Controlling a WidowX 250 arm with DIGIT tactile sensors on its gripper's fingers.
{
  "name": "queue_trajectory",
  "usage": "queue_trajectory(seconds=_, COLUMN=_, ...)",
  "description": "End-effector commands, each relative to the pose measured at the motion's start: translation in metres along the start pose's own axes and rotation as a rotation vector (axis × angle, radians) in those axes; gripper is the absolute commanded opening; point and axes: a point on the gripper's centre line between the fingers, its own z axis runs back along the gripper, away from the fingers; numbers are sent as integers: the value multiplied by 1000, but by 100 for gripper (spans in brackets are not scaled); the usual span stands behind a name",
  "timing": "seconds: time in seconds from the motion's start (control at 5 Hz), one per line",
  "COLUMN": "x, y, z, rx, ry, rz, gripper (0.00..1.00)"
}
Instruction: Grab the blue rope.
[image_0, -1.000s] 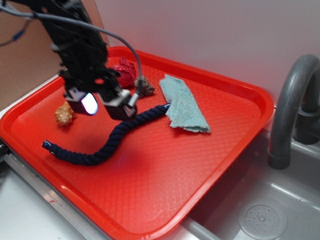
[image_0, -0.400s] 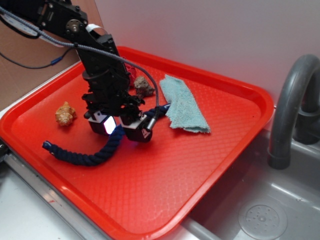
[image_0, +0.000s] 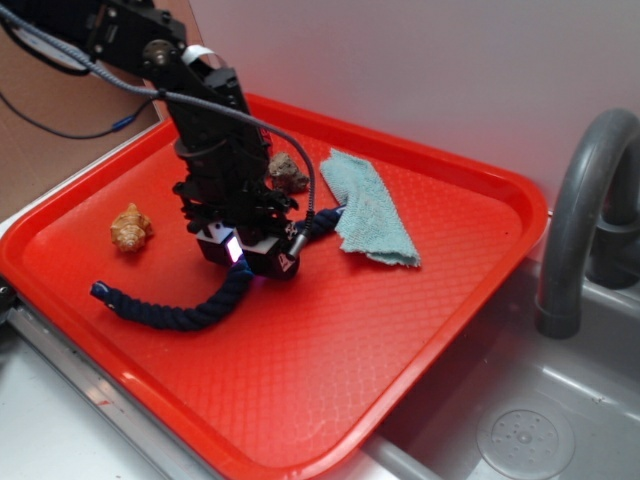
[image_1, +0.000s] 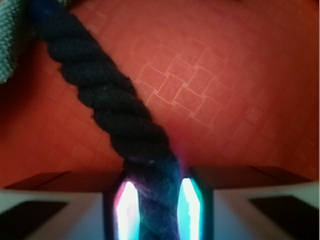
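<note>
The blue rope (image_0: 190, 315), dark navy and twisted, lies in a curve on the red tray (image_0: 420, 330), running from a bound end at the front left up toward the teal cloth. My gripper (image_0: 240, 262) is down on the rope's middle stretch, its lit pads pressed against both sides. In the wrist view the rope (image_1: 107, 105) runs from the top left down between the two glowing pads of the gripper (image_1: 156, 205), filling the gap. The part of the rope under the fingers is hidden in the exterior view.
A light teal cloth (image_0: 370, 210) lies just right of the gripper, its edge at the rope's far end (image_1: 10, 45). A tan shell (image_0: 130, 227) sits on the tray's left and a brown lump (image_0: 288, 172) behind the arm. A grey faucet (image_0: 580, 200) and sink (image_0: 520, 430) are on the right.
The gripper came down from above the tray onto the rope's middle, and its fingers closed in from wide apart to pinch the rope. The rope's front end shifted slightly.
</note>
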Motion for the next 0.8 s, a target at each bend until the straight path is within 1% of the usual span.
queue_trajectory(seconds=0.0, x=-6, y=0, z=85, rx=19, ry=-79, rz=64, gripper=0)
queue_trajectory(seconds=0.2, x=-4, y=13, z=137, rx=-82, ry=-147, rz=159, gripper=0)
queue_trajectory(seconds=0.4, x=-12, y=28, z=189, rx=-126, ry=-257, rz=235, gripper=0)
queue_trajectory(seconds=0.6, x=-22, y=34, z=238, rx=-187, ry=-315, rz=252, gripper=0)
